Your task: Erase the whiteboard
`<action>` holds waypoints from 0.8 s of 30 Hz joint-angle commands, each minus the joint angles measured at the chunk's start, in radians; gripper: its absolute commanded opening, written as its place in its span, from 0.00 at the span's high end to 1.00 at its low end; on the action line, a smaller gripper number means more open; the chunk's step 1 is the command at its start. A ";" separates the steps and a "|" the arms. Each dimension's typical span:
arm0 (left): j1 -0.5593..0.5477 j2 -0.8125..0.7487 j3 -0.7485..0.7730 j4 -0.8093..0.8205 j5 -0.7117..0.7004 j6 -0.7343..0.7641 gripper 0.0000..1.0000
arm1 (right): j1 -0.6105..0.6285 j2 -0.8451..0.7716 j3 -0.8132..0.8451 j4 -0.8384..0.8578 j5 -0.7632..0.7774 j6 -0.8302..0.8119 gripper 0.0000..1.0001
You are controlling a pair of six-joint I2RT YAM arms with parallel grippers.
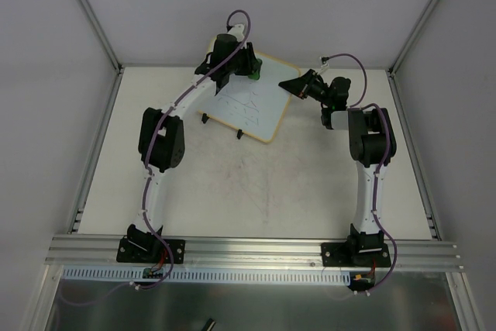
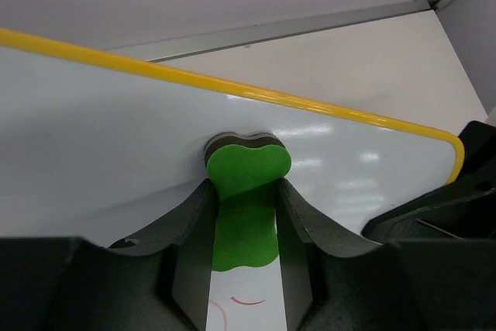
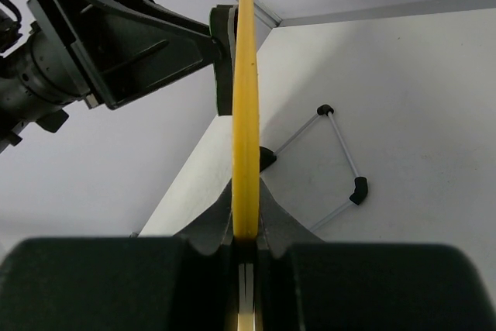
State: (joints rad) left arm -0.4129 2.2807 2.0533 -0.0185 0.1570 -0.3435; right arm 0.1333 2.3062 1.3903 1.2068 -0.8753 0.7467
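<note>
The whiteboard (image 1: 249,105) stands tilted at the back of the table, with faint marks across its face. My left gripper (image 1: 246,67) is shut on the green eraser (image 2: 246,205) and presses it flat on the board near the top yellow frame (image 2: 310,101). Red marks (image 2: 249,300) show below the eraser. My right gripper (image 1: 294,87) is shut on the board's right edge. In the right wrist view the yellow frame (image 3: 246,114) runs edge-on up from between my fingers (image 3: 275,222), with the left gripper (image 3: 132,44) beyond it.
The board's wire stand with black feet (image 3: 358,190) rests on the table behind it. Two black feet (image 1: 240,136) show at the board's front edge. The enclosure's walls and aluminium posts (image 1: 93,21) close in the back and sides.
</note>
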 commanded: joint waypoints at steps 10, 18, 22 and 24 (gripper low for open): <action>-0.127 0.040 0.044 0.042 -0.056 0.250 1.00 | 0.012 -0.065 0.004 0.056 -0.070 -0.093 1.00; -0.124 0.059 0.034 0.042 -0.106 0.230 1.00 | 0.012 -0.065 0.004 0.056 -0.071 -0.089 1.00; -0.104 0.059 0.015 0.042 -0.111 0.181 1.00 | 0.012 -0.070 0.003 0.056 -0.073 -0.090 1.00; -0.087 0.050 -0.011 0.042 -0.116 0.146 1.00 | 0.012 -0.070 0.003 0.056 -0.073 -0.089 1.00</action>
State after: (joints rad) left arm -0.5346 2.3035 2.0712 0.0109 0.0990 -0.1581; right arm 0.1333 2.3062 1.3903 1.1992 -0.8715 0.7475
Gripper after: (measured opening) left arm 0.324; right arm 0.067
